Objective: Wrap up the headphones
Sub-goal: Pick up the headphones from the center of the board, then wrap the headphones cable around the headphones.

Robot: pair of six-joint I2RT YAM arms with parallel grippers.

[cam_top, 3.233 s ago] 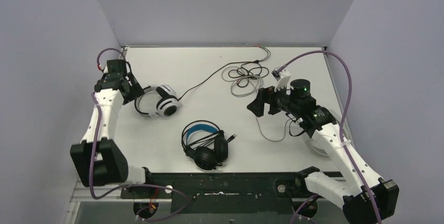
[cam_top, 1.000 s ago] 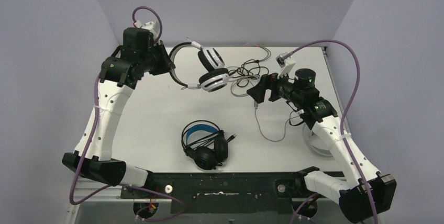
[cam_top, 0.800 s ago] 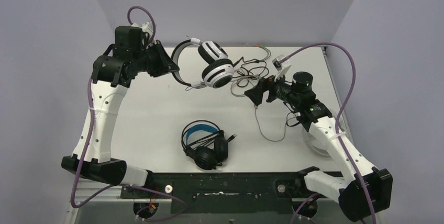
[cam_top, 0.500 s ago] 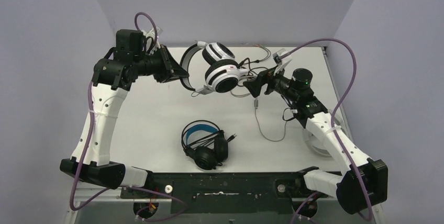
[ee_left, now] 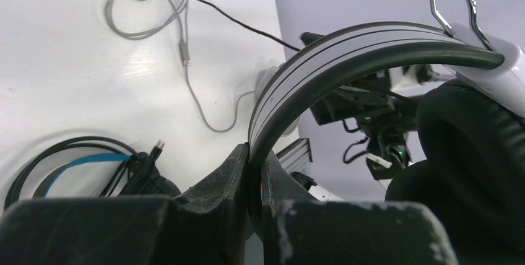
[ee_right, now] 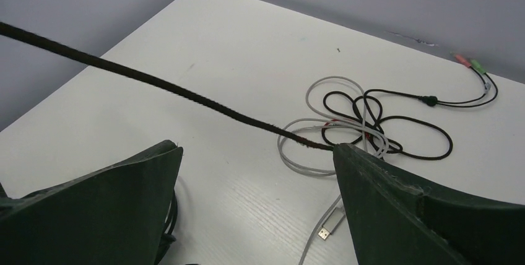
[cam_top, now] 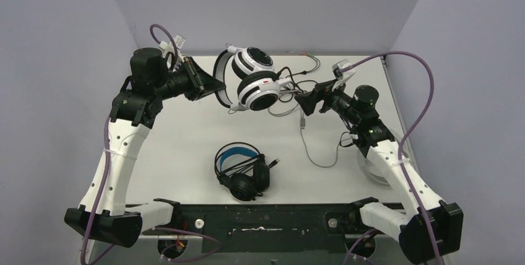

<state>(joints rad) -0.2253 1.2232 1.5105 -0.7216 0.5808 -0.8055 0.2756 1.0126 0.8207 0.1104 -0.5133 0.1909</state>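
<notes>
**Item 1. Left tool** (cam_top: 212, 87): fingers are clamped together on the striped headband (ee_left: 322, 60) of the white headset with black ear-cup centres (cam_top: 255, 83). The headset hangs clear of the tabletop (cam_top: 186, 147), with its cups just ahead of the tool.

**Item 2. Right tool** (ee_right: 258, 147): fingers are spread wide and grip nothing. The headset's black cable (ee_right: 155, 84) runs taut across the gap and meets the tip of one finger (ee_right: 396, 203).

**Item 3. Cable tangle** (ee_right: 362, 125): black and grey loops lie interlaced on the tabletop just ahead of the right tool. The pink and green jack plugs (ee_right: 470, 62) lie beyond the tangle, and a USB plug (ee_right: 325, 233) lies beneath the tool's gap.

**Item 4. Black headset with blue-lined headband** (cam_top: 241, 169): it lies on the tabletop, nearer the table's front edge than both tools and well below them, and its cable looks gathered against it.

**Item 5. Third pale headset** (cam_top: 369, 172): it is mostly hidden under the right forearm.

**Stage (judged):** the white headset is lifted for winding, and its cable is not yet wound.

**Hazards (judged):**
- The cable only leans on an open finger, so it may slide off before the tool closes.
- Pulling the black cable while it is laced through the grey loops may drag the tangle, and the other headset's lead, along with it.
- The headset is pinched at one narrow point on the band, so it may swing or twist when the cable pulls on it.
- The tools sit near each other, so a winding motion may bring them into contact.
</notes>
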